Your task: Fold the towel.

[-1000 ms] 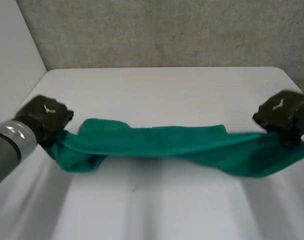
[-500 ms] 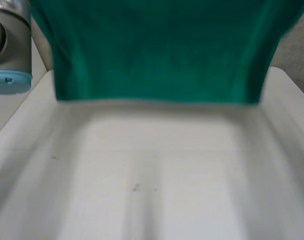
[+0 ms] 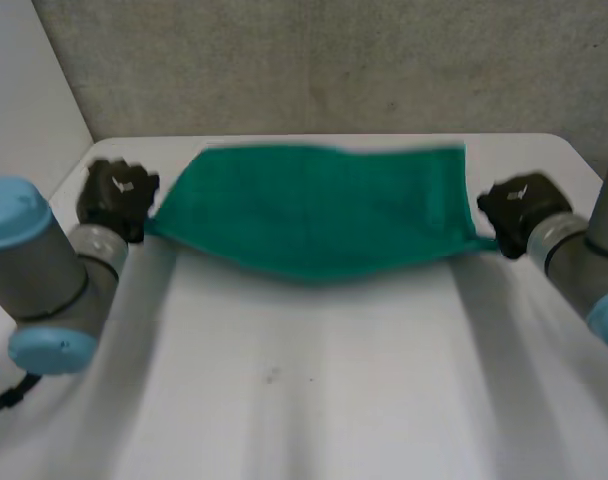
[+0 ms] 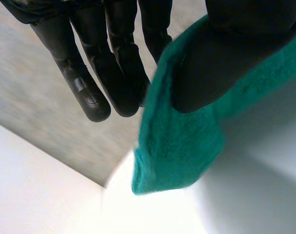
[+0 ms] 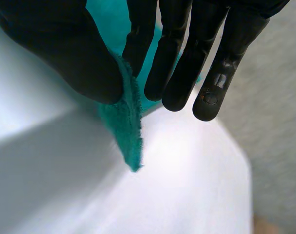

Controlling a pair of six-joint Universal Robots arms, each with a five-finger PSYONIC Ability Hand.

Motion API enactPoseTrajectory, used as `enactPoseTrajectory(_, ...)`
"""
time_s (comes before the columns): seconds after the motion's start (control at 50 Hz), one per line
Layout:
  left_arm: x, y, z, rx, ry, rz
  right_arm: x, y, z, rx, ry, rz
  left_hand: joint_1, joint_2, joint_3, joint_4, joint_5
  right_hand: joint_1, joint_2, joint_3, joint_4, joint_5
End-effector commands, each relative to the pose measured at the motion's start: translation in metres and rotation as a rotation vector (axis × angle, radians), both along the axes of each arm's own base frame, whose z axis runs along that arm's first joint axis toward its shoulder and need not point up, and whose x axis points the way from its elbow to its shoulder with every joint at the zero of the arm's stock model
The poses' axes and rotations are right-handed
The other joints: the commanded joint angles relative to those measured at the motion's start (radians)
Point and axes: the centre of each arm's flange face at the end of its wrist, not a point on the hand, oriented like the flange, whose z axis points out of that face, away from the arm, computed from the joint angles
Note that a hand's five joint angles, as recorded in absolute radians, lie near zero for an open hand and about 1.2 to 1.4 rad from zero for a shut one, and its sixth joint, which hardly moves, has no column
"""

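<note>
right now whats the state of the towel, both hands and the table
towel: green, unfolded, stretched wide between the two hands, near edge sagging in the middle
left hand: shut on the towel, pinching one end between thumb and straight fingers
right hand: shut on the towel, pinching the other end between thumb and fingers
table: white, with the towel over its far part

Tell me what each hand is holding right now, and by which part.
Both hold the green towel: the left hand pinches its left corner, the right hand pinches its right corner.
</note>
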Motion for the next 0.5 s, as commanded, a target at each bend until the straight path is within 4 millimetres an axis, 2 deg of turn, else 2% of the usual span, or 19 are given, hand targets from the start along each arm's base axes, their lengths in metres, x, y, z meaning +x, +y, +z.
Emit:
enactPoseTrajectory(0.02, 0.008, 0.022, -0.028, 0.106, -0.044, -0.008, -0.005, 0.010, -0.024, 0.122, 0.057, 0.003, 0.267, 0.197, 0.204, 0.201, 0.235, 0.412, 0.218, 0.208, 0.203, 0.221)
enactPoseTrajectory(0.1, 0.020, 0.045, -0.020, 0.178, -0.081, 0.006, -0.012, 0.032, -0.017, 0.220, 0.162, 0.039, 0.267, 0.197, 0.204, 0.201, 0.235, 0.412, 0.218, 0.208, 0.203, 0.221)
enactPoseTrajectory(0.12, 0.030, 0.054, -0.013, 0.213, -0.117, 0.022, -0.016, 0.046, -0.010, 0.258, 0.222, 0.062, 0.267, 0.197, 0.204, 0.201, 0.235, 0.412, 0.218, 0.208, 0.203, 0.221)
enactPoseTrajectory(0.16, 0.041, 0.063, -0.008, 0.263, -0.167, 0.037, -0.022, 0.061, -0.007, 0.313, 0.288, 0.088, 0.267, 0.197, 0.204, 0.201, 0.235, 0.412, 0.218, 0.208, 0.203, 0.221)
enactPoseTrajectory(0.2, 0.053, 0.078, -0.003, 0.340, -0.242, 0.044, -0.038, 0.077, -0.007, 0.397, 0.390, 0.111, 0.267, 0.197, 0.204, 0.201, 0.235, 0.412, 0.218, 0.208, 0.203, 0.221)
enactPoseTrajectory(0.28, 0.058, 0.099, -0.002, 0.427, -0.331, 0.001, -0.058, 0.089, -0.005, 0.454, 0.506, 0.121, 0.267, 0.197, 0.204, 0.201, 0.235, 0.412, 0.218, 0.208, 0.203, 0.221)
enactPoseTrajectory(0.34, 0.056, 0.101, -0.002, 0.429, -0.335, -0.020, -0.060, 0.086, -0.004, 0.427, 0.519, 0.124, 0.267, 0.197, 0.204, 0.201, 0.235, 0.412, 0.218, 0.208, 0.203, 0.221)
enactPoseTrajectory(0.4, 0.052, 0.093, 0.001, 0.373, -0.319, -0.045, -0.059, 0.079, -0.003, 0.387, 0.510, 0.109, 0.267, 0.197, 0.204, 0.201, 0.235, 0.412, 0.218, 0.208, 0.203, 0.221)
enactPoseTrajectory(0.48, 0.045, 0.072, -0.004, 0.294, -0.306, -0.042, -0.055, 0.055, -0.009, 0.311, 0.461, 0.060, 0.267, 0.197, 0.204, 0.201, 0.235, 0.412, 0.218, 0.208, 0.203, 0.221)
enactPoseTrajectory(0.5, 0.042, 0.067, -0.006, 0.280, -0.311, -0.046, -0.052, 0.042, -0.011, 0.276, 0.430, 0.039, 0.267, 0.197, 0.204, 0.201, 0.235, 0.412, 0.218, 0.208, 0.203, 0.221)
